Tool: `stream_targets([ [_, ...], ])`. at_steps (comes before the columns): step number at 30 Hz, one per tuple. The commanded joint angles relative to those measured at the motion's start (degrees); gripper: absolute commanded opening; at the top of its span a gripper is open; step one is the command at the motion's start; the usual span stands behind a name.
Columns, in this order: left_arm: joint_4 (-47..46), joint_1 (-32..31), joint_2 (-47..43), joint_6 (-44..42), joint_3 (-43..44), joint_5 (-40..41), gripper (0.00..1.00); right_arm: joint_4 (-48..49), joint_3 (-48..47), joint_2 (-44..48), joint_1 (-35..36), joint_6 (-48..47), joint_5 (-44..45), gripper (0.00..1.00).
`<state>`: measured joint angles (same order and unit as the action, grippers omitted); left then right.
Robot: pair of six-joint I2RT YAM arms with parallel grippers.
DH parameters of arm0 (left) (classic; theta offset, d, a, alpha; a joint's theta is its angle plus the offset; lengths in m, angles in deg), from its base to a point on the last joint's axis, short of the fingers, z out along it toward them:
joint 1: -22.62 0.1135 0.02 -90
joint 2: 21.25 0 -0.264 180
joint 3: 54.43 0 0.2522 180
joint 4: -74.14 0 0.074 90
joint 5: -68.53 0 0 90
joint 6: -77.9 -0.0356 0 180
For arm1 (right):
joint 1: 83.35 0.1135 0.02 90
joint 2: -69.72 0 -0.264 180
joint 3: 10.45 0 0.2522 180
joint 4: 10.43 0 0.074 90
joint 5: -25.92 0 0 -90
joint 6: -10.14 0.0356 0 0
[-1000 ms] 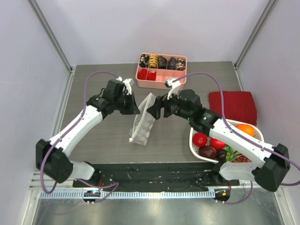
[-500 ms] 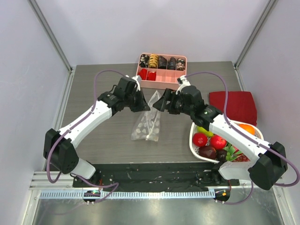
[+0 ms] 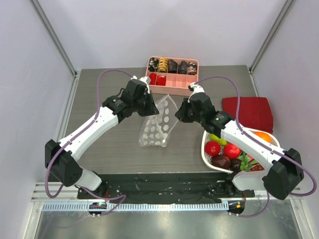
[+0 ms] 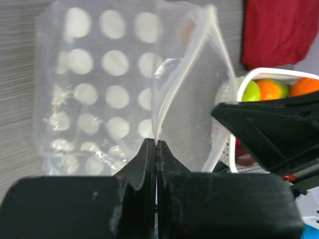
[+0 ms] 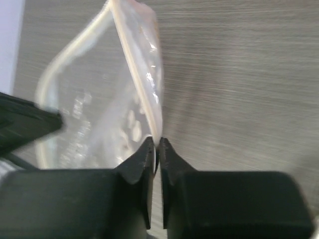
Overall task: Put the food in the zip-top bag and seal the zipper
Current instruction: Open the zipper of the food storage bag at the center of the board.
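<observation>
Bag held between both arms over mid-table: zip-top bag [image 3: 157,127] hangs tilted, polka-dot body trailing down toward the near side, lower end seemingly resting on the table [image 3: 104,144]. Left gripper [image 3: 149,107] jaws pinched closed on one lip of the zipper [image 4: 172,92]; the left wrist view shows the whitish strip rising from the fingertips. Right gripper [image 3: 180,112] jaws likewise clamped on the opposite lip, strip running up from its tips in the right wrist view. Mouth looks pulled apart into a loop, though the right wrist view is blurry, so hard to be sure. Food [image 3: 231,151] sits outside the bag, in the white basket [image 3: 204,152] at the right near side, under the right arm: red apples, an orange fruit, green pieces. Red cloth [image 3: 249,112] lies behind the basket. Pink tray [image 3: 172,72] at the far edge, apart from the bag.
</observation>
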<state>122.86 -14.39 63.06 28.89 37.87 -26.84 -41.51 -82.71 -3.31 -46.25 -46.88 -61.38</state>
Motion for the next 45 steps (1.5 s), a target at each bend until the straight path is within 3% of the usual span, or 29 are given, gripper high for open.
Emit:
stream_targets([
  [1,4.93,3.35,-4.5,-6.7,2.66,4.83,0.0,-2.36,0.31,1.75,-1.59,-8.79,1.96,0.01],
  [5,13.01,4.41,-5.91,-15.48,4.34,9.92,0.0,-3.24,1.02,1.23,-4.49,-16.34,0.21,0.01],
  [8,15.48,4.41,-5.92,-21.65,3.81,9.41,0.0,-2.98,0.49,0.35,-6.51,-19.08,-4.61,0.01],
  [10,15.58,4.41,-5.83,-23.32,3.11,4.51,0.0,-1.84,-0.47,-0.35,-6.52,-18.12,-10.57,0.01],
  [12,13.48,4.41,-6.0,-22.8,1.62,-2.24,0.0,1.13,-0.83,-0.7,-6.52,-16.02,-15.16,0.01],
  [15,11.1,4.41,-5.92,-20.43,0.03,-4.65,0.06,6.14,-0.91,-0.27,-6.17,-11.62,-22.2,0.01],
  [22,10.83,4.41,-3.98,-17.97,-0.32,-4.39,0.32,6.77,-1.62,0.44,-5.37,-10.38,-22.48,0.01],
  [27,9.95,4.41,-4.24,-16.65,-2.08,-5.53,0.34,7.21,-0.65,0.88,-5.46,-9.42,-22.82,0.01],
  [28,9.78,4.41,-4.24,-16.3,-2.25,-5.97,0.32,7.39,-0.3,0.88,-5.46,-9.33,-23.0,0.01],
  [29,9.78,4.49,-4.42,-16.21,-2.43,-6.23,0.24,7.48,-0.21,0.88,-5.37,-9.42,-23.18,0.01],
  [31,9.51,4.93,-4.51,-15.6,-2.6,-8.6,0.0,7.57,-0.3,0.61,-5.37,-10.73,-23.09,0.01],
  [32,9.16,5.11,-4.86,-15.24,-2.69,-9.04,0.0,6.87,-0.47,0.44,-5.46,-11.6,-23.0,0.01],
  [34,8.28,5.64,-4.86,-14.28,-2.78,-10.01,0.0,4.85,-2.84,0.18,-5.55,-17.74,-22.83,0.25],
  [35,8.37,5.64,-4.77,-14.1,-2.69,-10.28,0.0,0.93,-4.15,0.17,-5.55,-21.07,-22.83,0.41],
  [36,8.46,5.64,-4.34,-14.1,-2.61,-10.71,0.0,-1.11,-6.86,0.35,-5.46,-26.24,-22.65,0.5],
  [40,7.67,5.64,-3.46,-13.48,-2.78,-12.38,0.0,-10.7,-10.49,3.76,-6.07,-36.36,-19.32,0.74],
  [41,7.49,5.64,-3.37,-13.22,-2.78,-12.47,0.0,-14.11,-10.58,5.95,-5.99,-37.62,-18.61,0.85],
  [45,6.53,5.55,-2.75,-12.61,-3.13,-12.48,0.0,-22.83,-10.58,12.12,-6.08,-45.7,-17.9,0.98],
])
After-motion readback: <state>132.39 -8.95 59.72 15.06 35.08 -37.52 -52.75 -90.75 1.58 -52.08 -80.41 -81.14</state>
